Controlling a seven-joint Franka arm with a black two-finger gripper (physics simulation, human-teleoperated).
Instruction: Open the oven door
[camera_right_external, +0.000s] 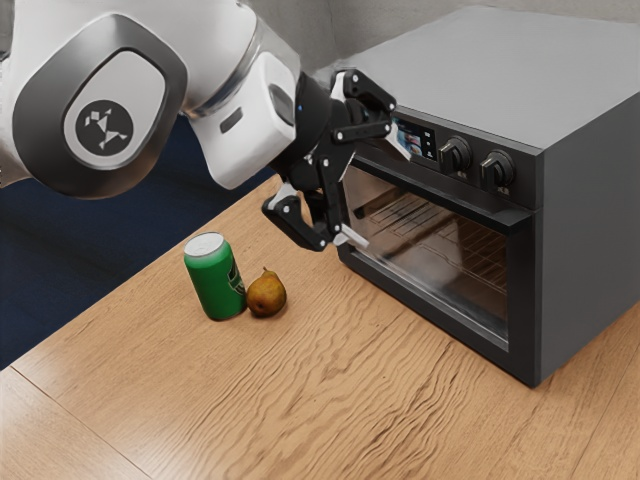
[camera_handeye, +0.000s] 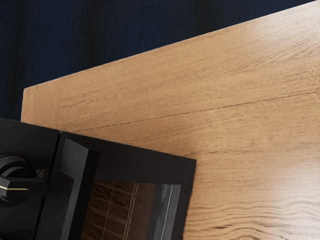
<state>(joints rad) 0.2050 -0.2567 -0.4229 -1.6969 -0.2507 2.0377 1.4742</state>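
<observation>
My black claw (camera_right_external: 378, 192) is released, its two fingers spread wide apart in front of the oven (camera_right_external: 525, 70), near the end of its front toward the exterior view's left. One finger stands by the small display (camera_right_external: 416, 141), the other lower, by the window. My white arm (camera_right_external: 225, 120) comes in from the exterior view's upper left.

The oven door (camera_right_external: 430, 313) is closed. Its dark handle (camera_right_external: 480, 203) runs along the door's top, above a glass window (camera_right_external: 410, 265) with wire racks (camera_right_external: 455, 238) visible inside. Two round knobs, one nearer the display (camera_right_external: 455, 154) and one farther from it (camera_right_external: 496, 170), sit above the handle.

The oven is a dark gray box standing on a wood-grained counter (camera_right_external: 300, 410), toward the exterior view's right. In the wrist view, a corner of the counter lies past the oven's side, at the end of the front with the knobs.

A green can with a silvery top (camera_right_external: 214, 282) stands upright near the counter edge at the exterior view's left. A brown pear (camera_right_external: 266, 294) rests right beside it, stem up, on the side toward the oven. Beyond that edge, the floor (camera_right_external: 60, 270) is dark blue.
</observation>
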